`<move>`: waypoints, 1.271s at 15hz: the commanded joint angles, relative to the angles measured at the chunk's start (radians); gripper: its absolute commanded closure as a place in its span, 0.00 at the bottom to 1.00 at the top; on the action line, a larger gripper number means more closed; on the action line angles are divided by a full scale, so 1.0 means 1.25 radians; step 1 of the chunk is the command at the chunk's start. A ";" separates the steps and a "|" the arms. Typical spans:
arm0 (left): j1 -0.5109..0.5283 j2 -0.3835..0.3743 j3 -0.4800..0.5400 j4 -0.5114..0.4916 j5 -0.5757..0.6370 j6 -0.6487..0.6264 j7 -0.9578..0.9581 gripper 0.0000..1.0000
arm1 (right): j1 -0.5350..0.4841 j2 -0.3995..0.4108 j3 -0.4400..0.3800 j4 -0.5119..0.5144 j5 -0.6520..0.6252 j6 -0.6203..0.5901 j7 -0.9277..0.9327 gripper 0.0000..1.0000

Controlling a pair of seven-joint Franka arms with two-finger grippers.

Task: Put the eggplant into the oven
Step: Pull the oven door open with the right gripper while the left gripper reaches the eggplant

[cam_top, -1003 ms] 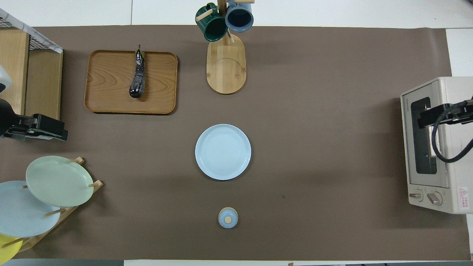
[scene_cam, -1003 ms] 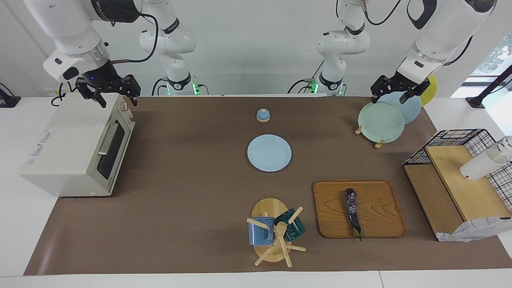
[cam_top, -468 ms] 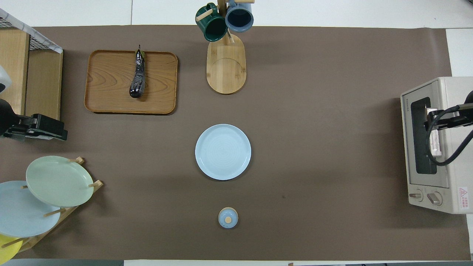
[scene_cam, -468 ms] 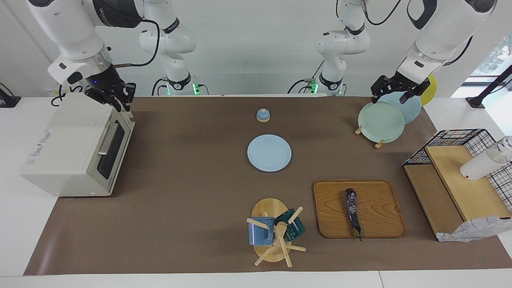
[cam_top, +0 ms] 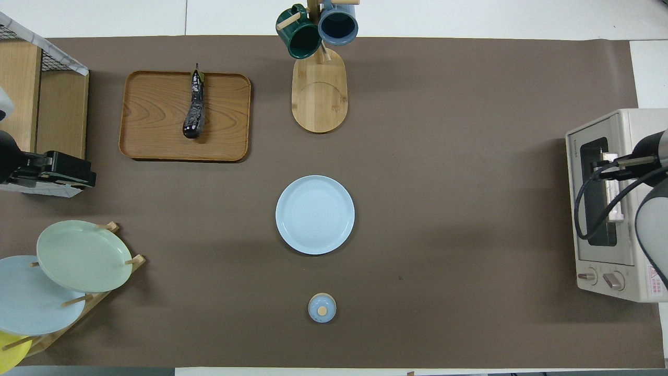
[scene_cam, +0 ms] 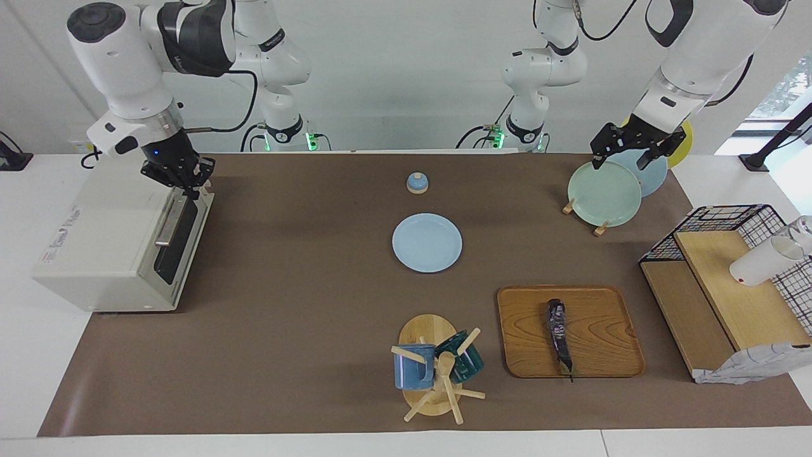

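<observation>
My right gripper just dropped from above the oven to its door's top edge & pinched shut, fingertips together at the handle's near end; can't tell if it has the bar. Door looks closed. Left gripper hangs wide beside the plate rack, waiting. Eggplant lies untouched on the tray. Next, I'd say: pull door open.

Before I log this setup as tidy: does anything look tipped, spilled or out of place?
One thing: a white cup lies on its side on the wooden shelf inside the wire rack. Otherwise orderly: the eggplant lies on its tray, the oven door looks closed.
</observation>
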 commanded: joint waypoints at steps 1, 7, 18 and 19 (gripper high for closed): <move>0.004 0.043 -0.009 0.004 0.005 0.043 -0.002 0.00 | -0.017 -0.021 0.005 -0.055 -0.052 0.041 0.005 1.00; -0.005 0.211 -0.015 0.068 -0.010 0.127 0.000 0.00 | -0.077 -0.004 0.005 -0.102 -0.073 0.108 -0.051 1.00; -0.081 0.491 -0.014 0.114 0.003 0.418 0.044 0.00 | -0.112 0.017 0.005 -0.163 -0.073 0.183 -0.070 1.00; -0.081 0.495 -0.015 0.108 0.022 0.445 0.054 0.00 | -0.112 0.018 0.005 -0.165 -0.073 0.184 -0.070 1.00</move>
